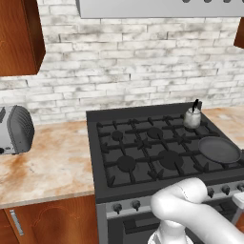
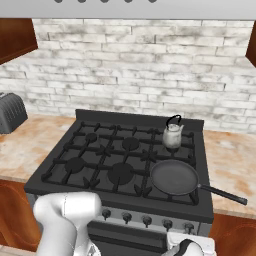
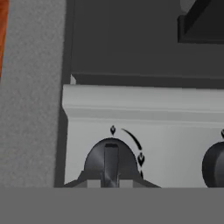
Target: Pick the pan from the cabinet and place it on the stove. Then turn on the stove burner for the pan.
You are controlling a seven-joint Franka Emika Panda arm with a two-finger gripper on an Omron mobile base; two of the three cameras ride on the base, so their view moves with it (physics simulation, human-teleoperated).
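Note:
The dark round pan [image 2: 175,177] lies flat on the front right burner of the black stove [image 2: 125,201], its long handle pointing right over the counter. From the left side the pan [image 1: 219,150] sits near the right edge of the stove [image 1: 93,157]. In the hand view my gripper [image 3: 110,183] is shut on the ridge of a dark stove knob [image 3: 110,159] at the end of the silver front panel. A second knob [image 3: 215,165] shows to its right. A corner of the reddish-brown cabinet [image 1: 19,38] hangs at the upper left.
A small silver kettle [image 2: 173,134] stands on the back right burner, just behind the pan. A grey toaster [image 1: 14,129] sits on the marbled counter [image 1: 52,162] left of the stove. A brick wall and a range hood [image 1: 157,7] close off the back.

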